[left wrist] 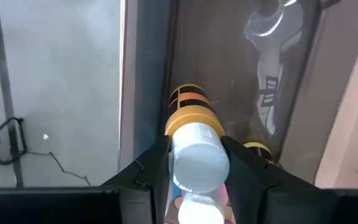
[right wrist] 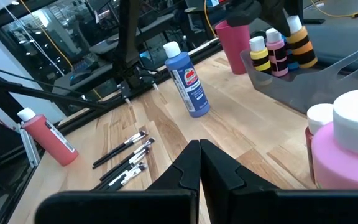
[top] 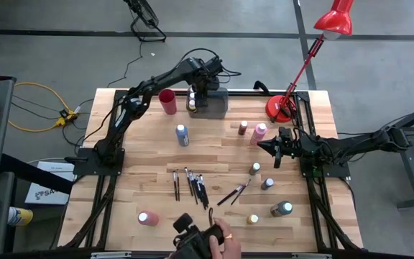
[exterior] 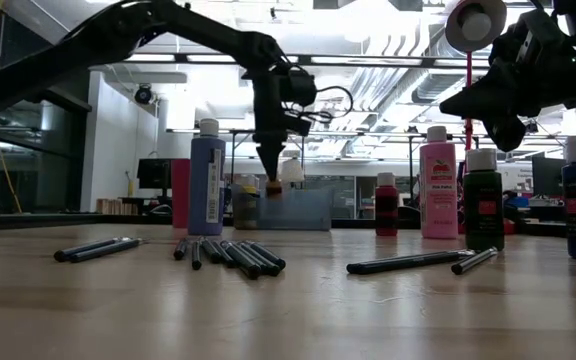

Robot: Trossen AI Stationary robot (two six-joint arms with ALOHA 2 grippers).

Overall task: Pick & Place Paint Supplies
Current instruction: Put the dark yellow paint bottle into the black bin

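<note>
My left gripper [top: 192, 97] reaches over the left end of the grey tray [top: 218, 108] at the table's far side and is shut on an orange-yellow paint bottle [left wrist: 188, 106] with a black label and a white cap. Inside the tray stand a yellow bottle [right wrist: 260, 55] and a pink one [right wrist: 276, 53]. The red cup [top: 167, 101] stands just left of the tray. My right gripper [top: 261, 146] hovers shut at the right side of the table, near the pink bottle [top: 259, 133]. Paintbrushes [top: 192, 185] lie on the wood in the middle. My left gripper pinches the bottle's white cap [left wrist: 197, 158] between its two fingers, one on each side. The fingers come steeply from above. The bottle hangs roughly upright below them, its body down inside the tray [right wrist: 300, 43]. I cannot tell whether its base touches the tray floor.
Loose on the table are a blue bottle [top: 182, 134], a brown one [top: 243, 127], a salmon one [top: 148, 218], several small bottles at the near right [top: 267, 183], and two more brushes [top: 233, 193]. A red lamp [top: 282, 108] stands far right. A person's hand [top: 218, 237] holds a device at the near edge.
</note>
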